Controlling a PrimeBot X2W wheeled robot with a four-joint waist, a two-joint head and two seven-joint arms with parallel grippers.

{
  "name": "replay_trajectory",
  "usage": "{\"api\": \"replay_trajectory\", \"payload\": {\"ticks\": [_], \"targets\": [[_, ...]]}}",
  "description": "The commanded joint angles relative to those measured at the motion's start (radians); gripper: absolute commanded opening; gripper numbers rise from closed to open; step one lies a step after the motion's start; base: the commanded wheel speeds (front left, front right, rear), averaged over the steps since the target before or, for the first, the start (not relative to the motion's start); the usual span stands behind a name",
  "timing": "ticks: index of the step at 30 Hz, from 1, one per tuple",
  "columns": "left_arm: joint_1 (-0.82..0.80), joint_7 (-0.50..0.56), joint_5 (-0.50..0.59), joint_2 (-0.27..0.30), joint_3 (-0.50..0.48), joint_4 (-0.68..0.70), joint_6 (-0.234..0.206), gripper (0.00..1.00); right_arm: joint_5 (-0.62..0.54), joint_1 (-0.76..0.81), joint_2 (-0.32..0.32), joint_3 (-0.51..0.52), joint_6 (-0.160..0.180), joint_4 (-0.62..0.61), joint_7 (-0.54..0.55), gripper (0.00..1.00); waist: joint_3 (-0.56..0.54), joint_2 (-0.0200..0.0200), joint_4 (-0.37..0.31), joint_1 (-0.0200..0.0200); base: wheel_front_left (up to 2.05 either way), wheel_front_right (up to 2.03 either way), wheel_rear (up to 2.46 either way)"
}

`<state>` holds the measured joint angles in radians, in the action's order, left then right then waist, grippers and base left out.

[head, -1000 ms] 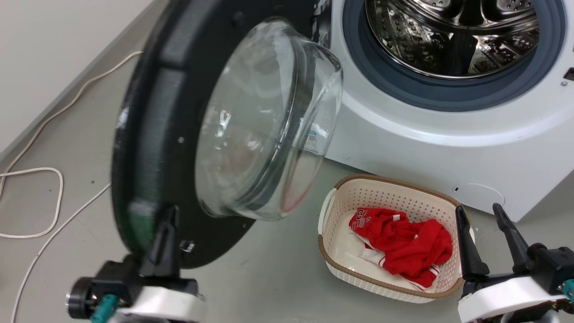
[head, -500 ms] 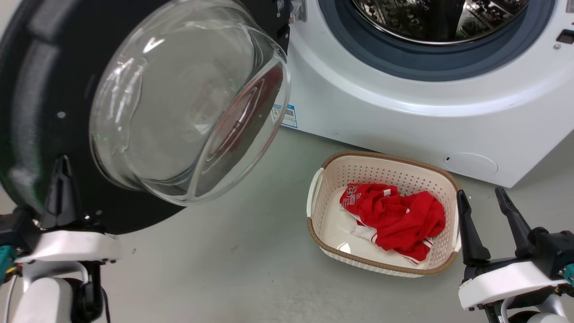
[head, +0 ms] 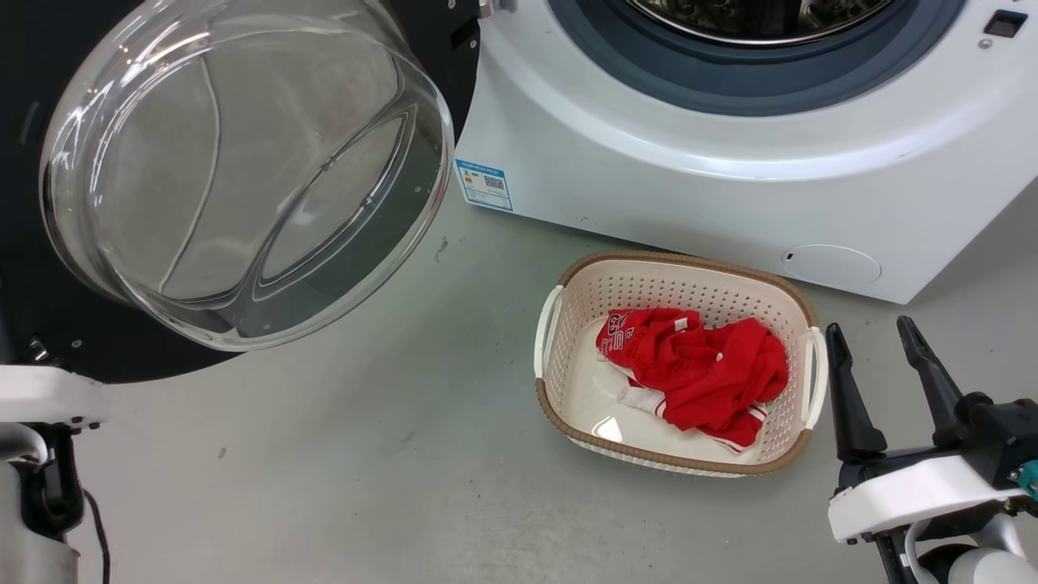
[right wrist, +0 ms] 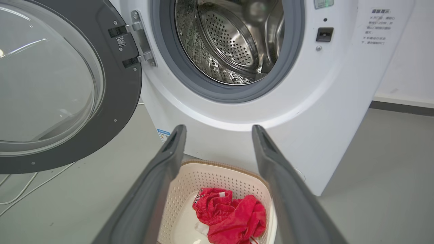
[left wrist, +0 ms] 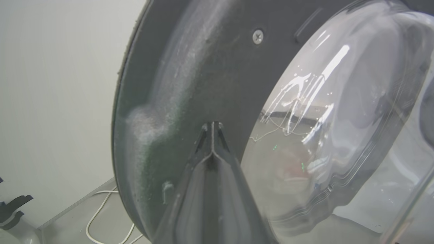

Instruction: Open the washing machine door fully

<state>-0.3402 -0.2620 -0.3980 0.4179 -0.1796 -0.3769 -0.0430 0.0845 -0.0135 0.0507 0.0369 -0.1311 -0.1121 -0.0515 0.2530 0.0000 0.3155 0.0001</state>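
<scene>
We note the washing machine door [head: 81,349] is cut by the head view's left and top edges, and the drum [head: 754,20] by its top. The blue sticker [head: 484,184] — print too small to read. Whether the left gripper [left wrist: 212,126] touches the door, we cannot tell.

washing machine door [right wrist: 118,101]: black plastic, satin inner face w/ a pale dusty film in left wrist view. Its glass bowl [head: 243,170]: clear, smooth, v. glossy. Hinge [right wrist: 144,40]: bright metal. Drum [right wrist: 230,44]: perforated polished steel. Ring [head: 754,91] round it: matt grey rubber. Machine body [head: 689,186]: glossy white. Basket [head: 714,300], 4 o'clock in head view: cream perforated plastic, brown woven-look rim. Garment [head: 697,373]: red cloth, crumpled. Floor [head: 365,454]: smooth grey, low sheen.
</scene>
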Motion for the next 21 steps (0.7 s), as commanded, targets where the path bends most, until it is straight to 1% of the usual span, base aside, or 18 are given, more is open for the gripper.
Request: {"api": "replay_trajectory", "payload": {"ticks": [1, 2, 6, 13, 17, 18, 19, 21], "targets": [[-0.009, -0.004, 0.010, 0.005, -0.013, -0.004, 0.005, 0.00, 0.002, -0.006, -0.001, -0.002, 0.001, 0.005, -0.006, 1.00, -0.010, 0.0000, -0.008, -0.0001, 0.00, 0.00, 0.00], [-0.009, -0.004, 0.010, 0.005, -0.013, -0.004, 0.005, 0.00, 0.002, -0.006, -0.001, -0.002, 0.001, 0.005, -0.006, 1.00, -0.010, 0.0000, -0.008, -0.0001, 0.00, 0.00, 0.00], [0.045, -0.004, 0.041, -0.025, -0.032, 0.031, 0.000, 0.00, 0.017, 0.002, -0.001, -0.001, 0.001, 0.019, -0.017, 1.00, -0.036, 0.0000, -0.019, -0.0001, 0.00, 0.00, 0.00], [0.186, -0.004, 0.099, -0.117, -0.037, 0.170, -0.020, 0.00, 0.036, 0.017, -0.001, -0.010, 0.001, 0.048, -0.034, 1.00, -0.101, 0.0000, -0.042, -0.0001, 0.00, 0.00, 0.00], [0.266, -0.004, 0.108, -0.175, -0.023, 0.237, -0.017, 0.00, 0.048, 0.030, -0.001, -0.019, 0.001, 0.062, -0.038, 1.00, -0.133, 0.0000, -0.060, -0.0001, 0.00, 0.00, 0.00], [0.316, -0.004, 0.112, -0.209, -0.007, 0.267, -0.017, 0.63, 0.052, 0.038, -0.001, -0.025, 0.001, 0.069, -0.040, 1.00, -0.155, 0.0000, -0.073, -0.0001, 0.00, 0.00, 0.00], [0.327, -0.004, 0.113, -0.221, 0.000, 0.276, -0.015, 1.00, 0.051, 0.039, -0.001, -0.026, 0.001, 0.070, -0.039, 1.00, -0.161, 0.0000, -0.078, -0.0001, 0.00, 0.00, 0.00], [0.352, -0.003, 0.118, -0.241, 0.014, 0.290, -0.015, 1.00, 0.049, 0.046, -0.001, -0.026, 0.001, 0.070, -0.040, 1.00, -0.173, 0.0000, -0.087, -0.0001, 0.00, 0.00, 0.00]]}}
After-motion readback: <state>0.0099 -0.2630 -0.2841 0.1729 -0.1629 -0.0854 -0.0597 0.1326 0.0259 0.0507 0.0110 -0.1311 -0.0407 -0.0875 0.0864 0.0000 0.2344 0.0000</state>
